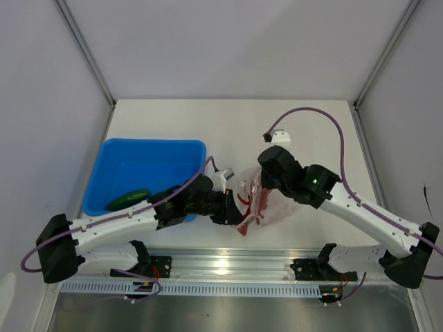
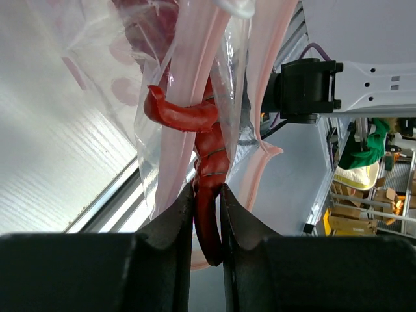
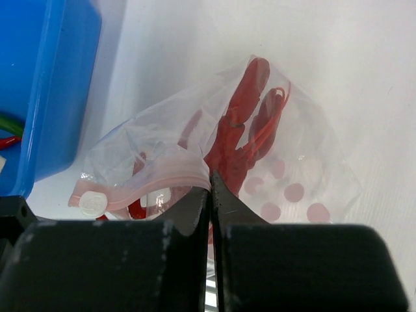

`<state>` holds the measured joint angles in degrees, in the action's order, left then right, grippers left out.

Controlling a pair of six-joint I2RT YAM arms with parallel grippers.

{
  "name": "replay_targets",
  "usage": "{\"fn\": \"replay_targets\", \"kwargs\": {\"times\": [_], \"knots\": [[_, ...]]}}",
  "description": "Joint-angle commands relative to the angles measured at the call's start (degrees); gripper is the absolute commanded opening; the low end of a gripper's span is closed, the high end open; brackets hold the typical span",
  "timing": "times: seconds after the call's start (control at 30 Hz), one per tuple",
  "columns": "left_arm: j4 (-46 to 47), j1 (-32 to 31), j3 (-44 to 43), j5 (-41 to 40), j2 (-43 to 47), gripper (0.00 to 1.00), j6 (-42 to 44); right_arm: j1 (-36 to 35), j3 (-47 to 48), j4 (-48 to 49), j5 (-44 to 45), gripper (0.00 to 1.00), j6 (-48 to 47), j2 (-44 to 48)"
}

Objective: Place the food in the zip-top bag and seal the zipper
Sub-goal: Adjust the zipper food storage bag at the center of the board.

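The clear zip-top bag (image 1: 266, 205) lies in front of the arms at mid-table, and a red lobster shows through it. My left gripper (image 1: 234, 207) is at the bag's mouth. In the left wrist view this gripper (image 2: 208, 190) is shut on the tail of the red lobster, which reaches up between the two pink lips of the zipper (image 2: 195, 97). My right gripper (image 3: 209, 177) is shut on the pink zipper (image 3: 156, 179) at the edge of the bag (image 3: 312, 175), lifting that lip. In the top view the right gripper (image 1: 256, 182) is just behind the bag.
A blue tray (image 1: 111, 155) stands left of the bag, close to my left arm, with a dark green pepper (image 1: 128, 199) in its near corner. A white slider tab (image 3: 92, 203) sits at the zipper's end. A purple cable (image 1: 325, 117) loops over the back right of the table.
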<state>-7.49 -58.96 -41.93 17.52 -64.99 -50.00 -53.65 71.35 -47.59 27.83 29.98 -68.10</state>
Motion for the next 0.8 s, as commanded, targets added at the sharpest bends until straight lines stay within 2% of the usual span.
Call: {"fn": "replay_targets", "kwargs": {"times": [0.0,0.4,0.47,0.57,0.77], "knots": [[-2.53,-0.80,-0.87,0.15,3.03,0.01,0.87,0.65,2.12,4.44,1.00,0.00,-1.76,-1.25],[-9.91,-2.56,-9.12,-3.80,0.31,0.01,2.98,-2.07,7.83,4.35,-2.26,0.02,-5.98,-4.94],[-10.35,-2.56,-9.92,-4.68,-0.83,0.01,3.24,-3.04,8.71,4.00,-1.39,0.03,-6.94,-5.38],[-10.45,-2.48,-10.97,-5.74,-2.15,0.01,3.68,-4.53,9.94,3.30,-0.77,0.00,-7.48,-6.34],[-10.01,-2.56,-11.95,-8.11,-3.48,0.01,4.91,-6.47,9.33,1.89,2.04,0.00,-6.69,-6.61]]}}
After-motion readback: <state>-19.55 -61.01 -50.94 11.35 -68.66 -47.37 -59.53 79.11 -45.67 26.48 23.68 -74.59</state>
